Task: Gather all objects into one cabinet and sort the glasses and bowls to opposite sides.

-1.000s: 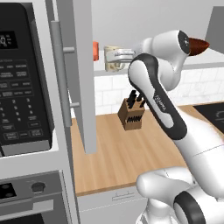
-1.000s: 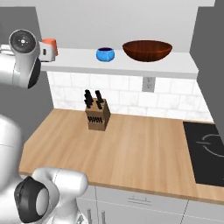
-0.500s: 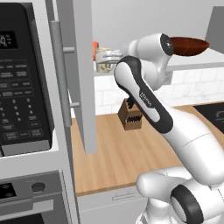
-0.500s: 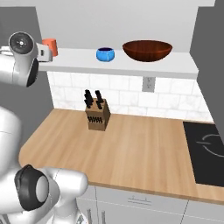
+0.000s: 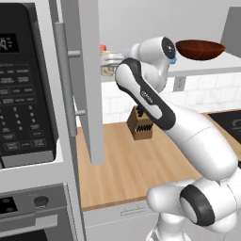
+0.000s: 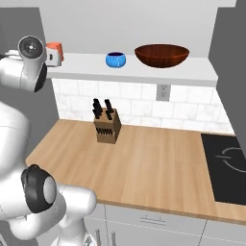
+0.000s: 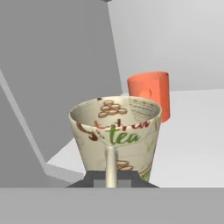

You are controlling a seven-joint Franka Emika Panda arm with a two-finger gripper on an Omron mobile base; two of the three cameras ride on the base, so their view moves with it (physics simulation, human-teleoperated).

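In the hand view a cream mug (image 7: 114,135) printed with "tea" stands upright and close, its handle turned toward me. My gripper (image 7: 111,177) is shut on that handle. Right behind the mug an orange cup (image 7: 149,93) sits on the white cabinet shelf (image 7: 192,131). From the left base view the mug (image 5: 109,60) is at the shelf's left end, beside the grey side panel. The orange cup (image 6: 55,50) stands at the left end of the shelf (image 6: 144,73); further right are a squat blue cup (image 6: 116,59) and the wide brown bowl (image 6: 161,55). The mug's base is hidden.
A knife block (image 6: 107,127) stands on the wooden counter (image 6: 144,163) below the shelf. A cooktop (image 6: 226,166) lies at the counter's right. A tall grey cabinet door (image 5: 87,80) and a microwave (image 5: 23,80) are to the left of the arm.
The arm has swung a little to the left along the shelf, carrying the mug toward the left end. Cup, blue cup and bowl have stayed put.
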